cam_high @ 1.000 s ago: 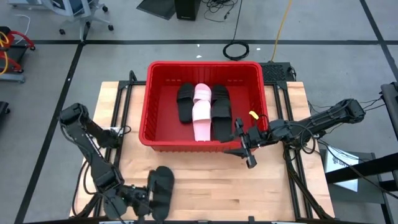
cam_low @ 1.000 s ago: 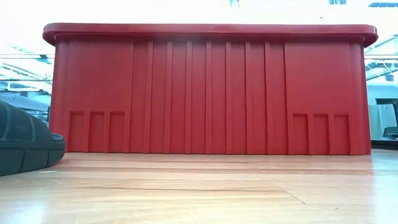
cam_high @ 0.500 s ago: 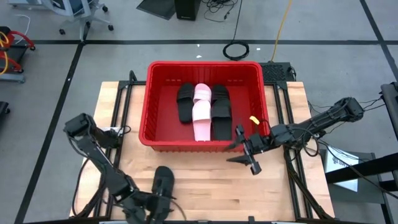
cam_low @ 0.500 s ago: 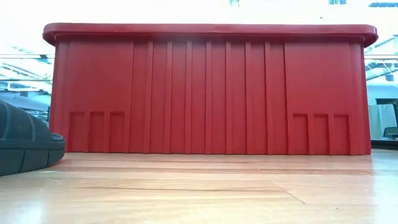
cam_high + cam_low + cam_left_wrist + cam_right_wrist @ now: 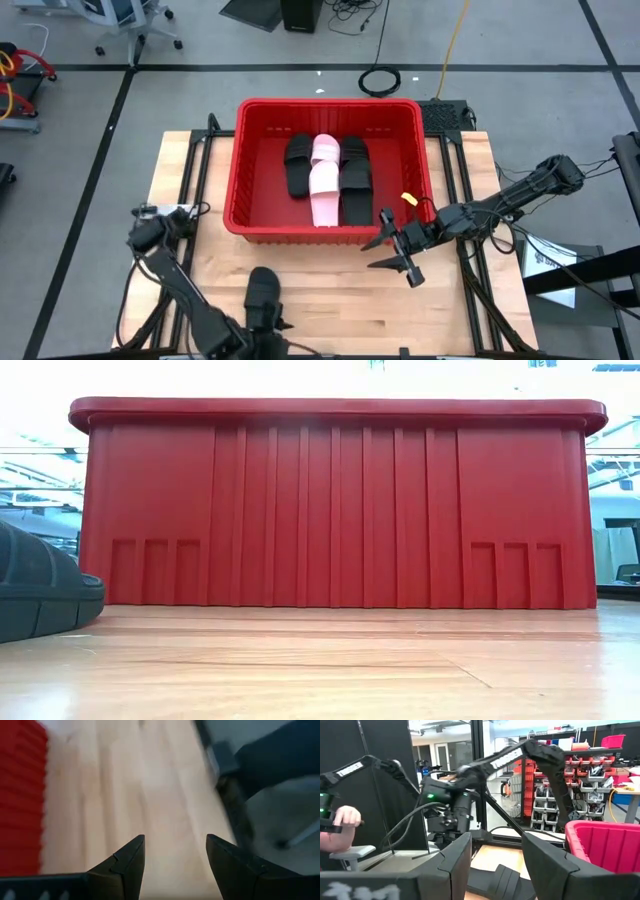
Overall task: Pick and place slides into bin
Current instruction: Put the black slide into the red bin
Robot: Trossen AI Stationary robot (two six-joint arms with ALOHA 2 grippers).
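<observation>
The red bin (image 5: 232,170) stands at the middle of the table and holds several slides (image 5: 325,180), black and pale pink, lying on its floor. One black slide (image 5: 263,292) lies flat on the wood near the table's near edge; the low view (image 5: 40,595) and the right wrist view (image 5: 500,880) show it too. My left gripper (image 5: 175,840) is open above bare wood, close to this slide's near end (image 5: 258,328). My right gripper (image 5: 374,253) hangs open in the air by the bin's near right corner, its fingers (image 5: 455,850) pointing toward the table's left side.
The bin's tall near wall (image 5: 330,510) rises just beyond the free strip of wood in front of it. A dark metal frame (image 5: 470,270) runs along the table's sides. A person's hand (image 5: 342,817) shows in the room beyond the table.
My left arm has swung from the left of the black slide toward the table's near edge, sinking and turning its wrist; its gripper stays open. My right gripper has drifted a little toward the near edge. The black slide has kept its place.
</observation>
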